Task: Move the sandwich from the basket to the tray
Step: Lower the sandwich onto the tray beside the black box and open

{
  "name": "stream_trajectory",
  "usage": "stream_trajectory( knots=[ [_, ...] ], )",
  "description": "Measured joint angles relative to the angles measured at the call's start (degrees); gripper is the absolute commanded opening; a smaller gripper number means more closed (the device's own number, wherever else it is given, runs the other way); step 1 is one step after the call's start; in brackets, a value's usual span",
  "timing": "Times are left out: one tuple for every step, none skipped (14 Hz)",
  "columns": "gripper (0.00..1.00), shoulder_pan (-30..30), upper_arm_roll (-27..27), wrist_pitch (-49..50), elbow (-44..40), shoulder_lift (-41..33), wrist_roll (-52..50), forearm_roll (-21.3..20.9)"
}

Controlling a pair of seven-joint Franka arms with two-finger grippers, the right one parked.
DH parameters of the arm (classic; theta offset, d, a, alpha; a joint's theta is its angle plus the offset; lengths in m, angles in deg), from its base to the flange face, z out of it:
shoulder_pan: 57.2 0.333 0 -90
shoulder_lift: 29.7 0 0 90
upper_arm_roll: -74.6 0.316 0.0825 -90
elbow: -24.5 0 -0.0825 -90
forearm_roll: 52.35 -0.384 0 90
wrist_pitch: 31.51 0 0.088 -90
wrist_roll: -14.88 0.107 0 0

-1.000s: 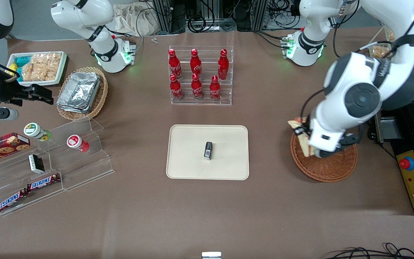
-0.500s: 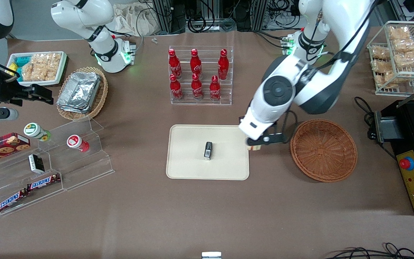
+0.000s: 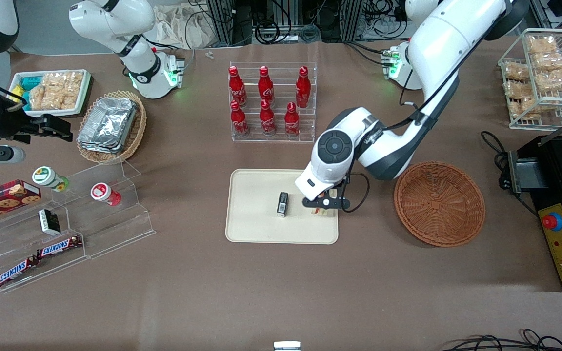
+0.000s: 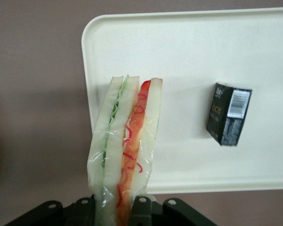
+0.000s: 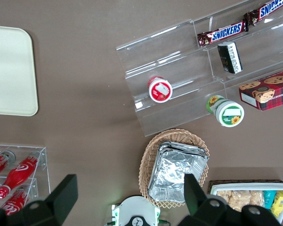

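SNICKERS is printed in blue on two chocolate bars (image 3: 60, 246) lying on the lowest step of the clear acrylic stand (image 3: 115, 229), and again on both bars in the right wrist view. The red bottles (image 3: 266, 100) carry white script too small to make out. The small black box (image 4: 228, 114) on the tray (image 3: 256, 229) bears a barcode and faint gold lettering I cannot read.

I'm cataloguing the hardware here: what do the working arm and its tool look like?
The left arm has glossy white shells with dark grey joint sections, a round grey cap, and a thin black cable. Its base glows green. The tool is black, over the tray.
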Motion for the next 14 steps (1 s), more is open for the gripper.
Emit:
stream_trajectory(
  knots=[
    [0.00, 0.02, 0.52, -1.87, -0.01, 1.51, 0.00, -1.07],
    [0.00, 0.05, 1.27, -3.58, -0.04, 2.97, 0.00, -2.18],
    [0.00, 0.11, 2.00, -4.97, -0.08, 4.16, 0.00, -2.74],
    [0.00, 0.23, 2.42, -5.78, -0.17, 5.15, 0.01, -3.06],
    [0.00, 0.27, 2.63, -6.12, -0.29, 5.93, 0.01, -3.18],
    [0.00, 0.26, 2.67, -6.35, -0.40, 6.51, 0.01, -3.19],
    [0.04, 0.22, 2.64, -6.66, -0.58, 6.78, 0.01, -3.19],
    [0.33, 0.17, 2.59, -6.69, -0.70, 6.78, -0.06, -3.19],
    [0.99, 0.12, 2.58, -6.76, -0.79, 6.79, -0.44, -3.18],
    [1.00, 0.10, 2.58, -6.88, -0.80, 6.79, -0.89, -3.19],
    [1.00, 0.10, 2.57, -6.96, -0.81, 6.79, -1.14, -3.19],
    [1.00, 0.10, 2.55, -7.07, -0.91, 6.80, -1.35, -3.19],
    [1.00, 0.10, 2.51, -7.20, -1.09, 6.79, -1.58, -3.19],
    [1.00, 0.11, 2.43, -7.28, -1.50, 6.74, -1.80, -3.19]
  ],
)
